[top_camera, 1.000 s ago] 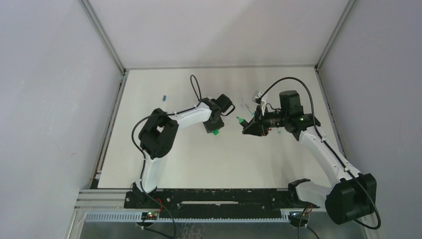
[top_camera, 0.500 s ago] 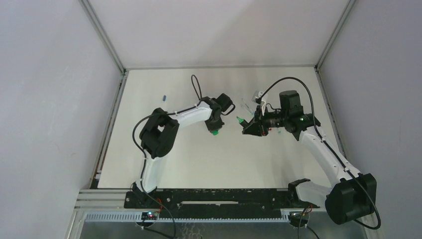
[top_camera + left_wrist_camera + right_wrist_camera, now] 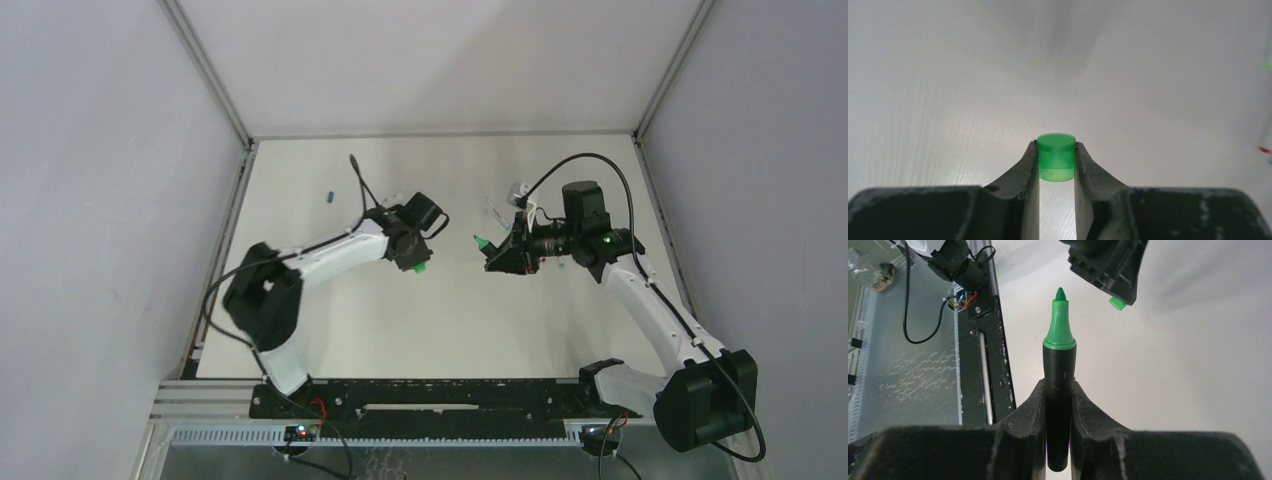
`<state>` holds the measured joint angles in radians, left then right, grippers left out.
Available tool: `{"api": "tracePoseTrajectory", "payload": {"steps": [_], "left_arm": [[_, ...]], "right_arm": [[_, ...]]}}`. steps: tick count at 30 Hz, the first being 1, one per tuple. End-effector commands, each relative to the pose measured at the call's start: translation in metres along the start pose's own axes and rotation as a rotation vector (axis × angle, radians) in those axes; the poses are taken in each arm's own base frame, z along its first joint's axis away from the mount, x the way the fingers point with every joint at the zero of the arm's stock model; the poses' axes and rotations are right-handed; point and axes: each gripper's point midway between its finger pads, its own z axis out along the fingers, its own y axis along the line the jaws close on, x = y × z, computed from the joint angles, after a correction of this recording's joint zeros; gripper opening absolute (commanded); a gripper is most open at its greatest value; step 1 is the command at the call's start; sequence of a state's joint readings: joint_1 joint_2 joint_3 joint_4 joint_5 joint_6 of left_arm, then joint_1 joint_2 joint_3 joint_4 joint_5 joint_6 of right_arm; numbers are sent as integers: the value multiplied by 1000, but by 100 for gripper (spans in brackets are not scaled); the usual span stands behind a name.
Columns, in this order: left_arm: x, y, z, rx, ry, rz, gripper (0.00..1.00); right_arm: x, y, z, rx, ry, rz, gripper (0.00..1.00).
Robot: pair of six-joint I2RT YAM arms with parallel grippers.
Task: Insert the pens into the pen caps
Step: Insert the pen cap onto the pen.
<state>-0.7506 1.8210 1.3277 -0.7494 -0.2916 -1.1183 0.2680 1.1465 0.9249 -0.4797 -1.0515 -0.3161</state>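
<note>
My left gripper (image 3: 419, 264) is shut on a bright green pen cap (image 3: 1056, 156), pinched between its fingertips above the table; the cap shows in the top view (image 3: 421, 267) and in the right wrist view (image 3: 1117, 303). My right gripper (image 3: 497, 257) is shut on a thick black marker (image 3: 1059, 390) with a green tip (image 3: 480, 241) that points left toward the left gripper. A gap of bare table lies between tip and cap. A blue cap (image 3: 330, 195) lies at the far left. Several thin pens (image 3: 497, 211) lie behind the right gripper.
Small red and teal bits (image 3: 556, 264) lie under the right wrist. The table's near edge has a black rail (image 3: 430, 395). Grey walls enclose the white table (image 3: 440, 330) on three sides.
My left arm has swung left and raised its gripper, carrying the green cap a little left, away from the marker tip. The right arm has stayed nearly still.
</note>
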Motion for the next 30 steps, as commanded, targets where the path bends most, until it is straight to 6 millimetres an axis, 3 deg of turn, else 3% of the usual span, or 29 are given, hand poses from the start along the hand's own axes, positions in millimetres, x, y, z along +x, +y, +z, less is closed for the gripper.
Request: {"api": "tracePoseTrajectory", "payload": {"steps": [1, 4, 11, 16, 21, 26, 30], "left_arm": [[-8, -8, -35, 193, -63, -48, 7], [-1, -5, -43, 297, -70, -82, 4], [-10, -2, -82, 575, -194, -189, 0], [-18, -7, -120, 782, -287, -260, 0], [-21, -5, -137, 931, -343, -331, 0], [-24, -2, -141, 950, -340, -410, 0], [-24, -3, -139, 853, -335, -432, 0]], "right_arm": [[-13, 15, -1, -73, -50, -19, 0], [-10, 21, 3, -127, -49, 5, 0], [2, 41, 23, -238, -5, 28, 0], [14, 39, 41, -209, 48, 33, 0], [22, 37, 54, -182, 82, 53, 0], [27, 19, 67, -33, 88, 74, 0], [31, 14, 80, 42, 107, 96, 0]]}}
